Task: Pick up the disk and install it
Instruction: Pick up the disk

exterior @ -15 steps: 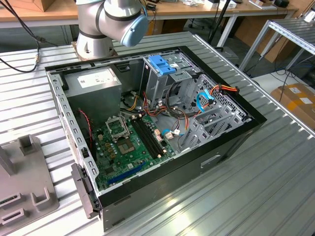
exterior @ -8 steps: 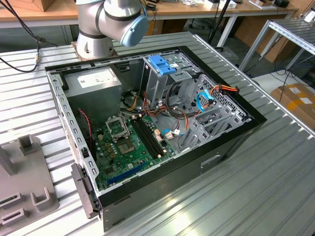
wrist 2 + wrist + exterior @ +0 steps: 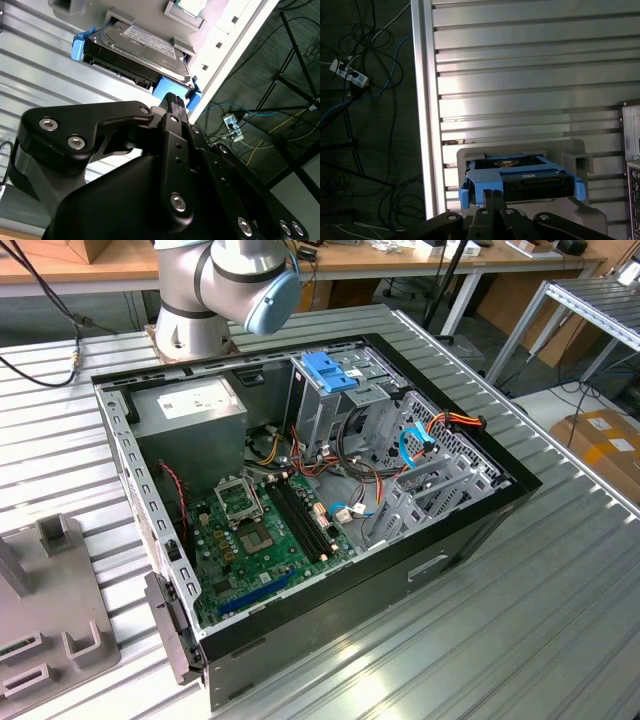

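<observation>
The tool has its fingers drawn together with nothing caught between them, tips just at the near blue rail of the disk. The disk stands on its edge, label facing sideways, in a grey holder near the edge of the ribbed desk, straight ahead of the tool.

In the exterior view the light is bright and even, and it comes from above. The ribbed surface shines softly, and the black wall of the computer case carries a pale bluish glare. The first wrist view is dim: the floor is almost black, while the slats show one white hot spot. In the second wrist view the pincer is a dark mass, and the disk has a mild sheen.
</observation>
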`<state>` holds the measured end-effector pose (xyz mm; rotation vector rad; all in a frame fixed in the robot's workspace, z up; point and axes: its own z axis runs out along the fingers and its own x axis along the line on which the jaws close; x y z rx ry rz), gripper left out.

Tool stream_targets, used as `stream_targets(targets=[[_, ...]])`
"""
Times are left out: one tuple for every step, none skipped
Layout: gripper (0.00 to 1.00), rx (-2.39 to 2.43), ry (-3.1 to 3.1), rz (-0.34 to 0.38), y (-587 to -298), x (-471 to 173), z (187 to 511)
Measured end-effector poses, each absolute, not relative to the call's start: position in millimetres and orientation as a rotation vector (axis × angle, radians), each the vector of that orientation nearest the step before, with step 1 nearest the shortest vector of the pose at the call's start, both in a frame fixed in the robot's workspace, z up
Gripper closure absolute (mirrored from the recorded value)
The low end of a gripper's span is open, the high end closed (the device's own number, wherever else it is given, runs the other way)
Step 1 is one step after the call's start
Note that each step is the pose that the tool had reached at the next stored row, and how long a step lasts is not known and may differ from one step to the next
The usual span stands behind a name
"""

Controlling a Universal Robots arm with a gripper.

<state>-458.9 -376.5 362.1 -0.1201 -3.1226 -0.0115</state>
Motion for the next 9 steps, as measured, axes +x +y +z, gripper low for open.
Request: stream_targets(targets=[[0.89,-0.119,-3.123,-0.011,-376.5,-459.0,362.1],[0.89,-0.115,-3.123,-0.011,-376.6,-459.1,362.2],[0.89,-0.113,-3.123,-0.011,-376.7,-459.2,362.1],[0.89,-0.111,-3.123,-0.011,-376.8,-459.3,362.1],[0.89,-0.107,-3.123,-0.011,-376.9,-459.4,362.1],[0.89,-0.105,-3.123,-0.011,-377.0,-459.4,362.1],[0.89,-0.100,-3.123,-0.011,-377.1,-459.5,362.1],[0.89,-0.092,-3.124,-0.011,-377.2,-459.5,362.1],[0.89,-0.084,-3.124,-0.011,-377.2,-459.5,362.1]])
